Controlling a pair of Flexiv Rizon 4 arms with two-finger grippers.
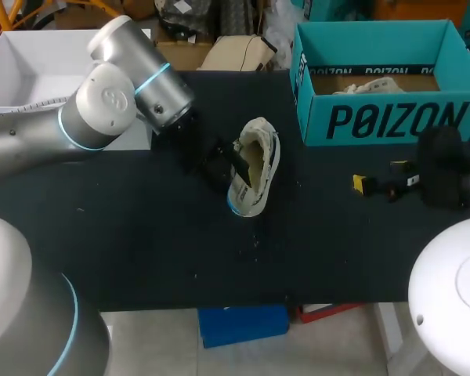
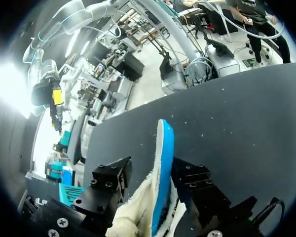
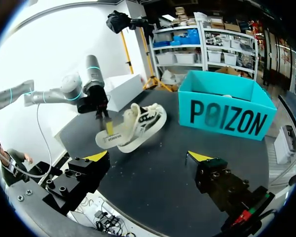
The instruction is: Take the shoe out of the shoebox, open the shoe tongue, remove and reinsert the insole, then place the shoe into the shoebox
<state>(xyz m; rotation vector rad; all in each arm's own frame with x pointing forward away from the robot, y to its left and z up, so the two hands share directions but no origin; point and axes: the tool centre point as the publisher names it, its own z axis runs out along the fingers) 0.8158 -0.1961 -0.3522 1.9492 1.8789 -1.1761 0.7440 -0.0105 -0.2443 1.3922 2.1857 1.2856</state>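
Tabletop: black cloth-covered tabletop [image 1: 141, 251] that carries everything listed.
Right gripper: the right gripper [image 3: 148, 157] sits in front of the shoebox's near wall, towards its right end. Its yellow-tipped fingers are spread wide with nothing between them.
Shoe: cream fabric sneaker with a white sole [image 1: 253, 168], out of the shoebox. It is just off the shoebox's left near corner and apart from it, and stands on its sole with the opening upward.
Long axis: runs near to far, roughly parallel to the shoebox's left wall.
Left gripper: the left gripper [image 1: 219, 166] is on the side of the shoe away from the shoebox, closing around the insole at the opening.
Shoebox: open teal cardboard shoebox [image 1: 392, 117] at the far right. Something pale lies inside, but what it is cannot be told.
Deciding relation: the shoebox lies right of and beyond the shoe. The left arm is at the shoe and the right arm is nearer the shoebox.
Insole: it sticks out of the shoe.
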